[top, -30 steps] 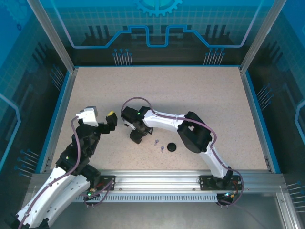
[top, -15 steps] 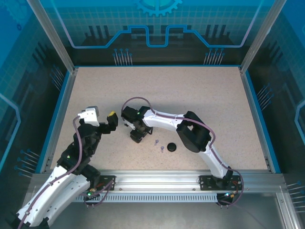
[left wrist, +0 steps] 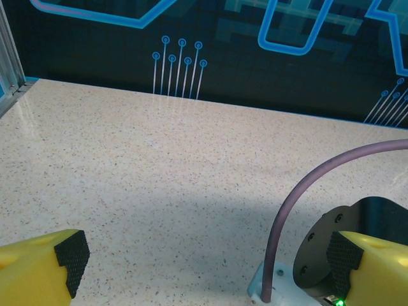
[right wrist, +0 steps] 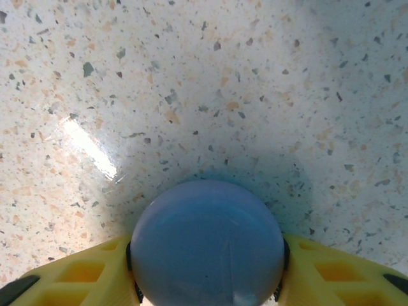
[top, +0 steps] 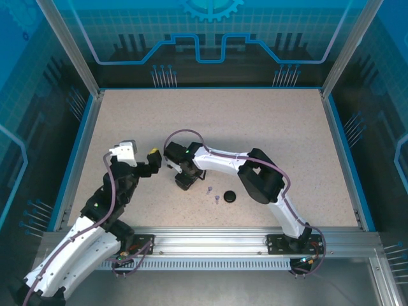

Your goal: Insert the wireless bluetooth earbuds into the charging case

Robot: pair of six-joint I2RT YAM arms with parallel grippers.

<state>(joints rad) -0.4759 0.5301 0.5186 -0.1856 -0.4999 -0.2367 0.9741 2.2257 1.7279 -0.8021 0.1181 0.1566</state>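
A case (right wrist: pixel 208 239) sits in the right gripper (top: pixel 183 183) (earbuds (top: pixel 209 189) lie right of it).

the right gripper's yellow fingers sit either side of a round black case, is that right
No: the round case between the right gripper's yellow fingers is lilac, not black, as the right wrist view shows. The rest is right.

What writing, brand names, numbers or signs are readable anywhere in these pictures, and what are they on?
None: no readable text in any view.
Backdrop: a gear shape and glowing circuit lines, decoration without letters or numbers.
Lilac round case: plain lid, no logo or marking.
Black round case: too small to tell whether it carries any mark.
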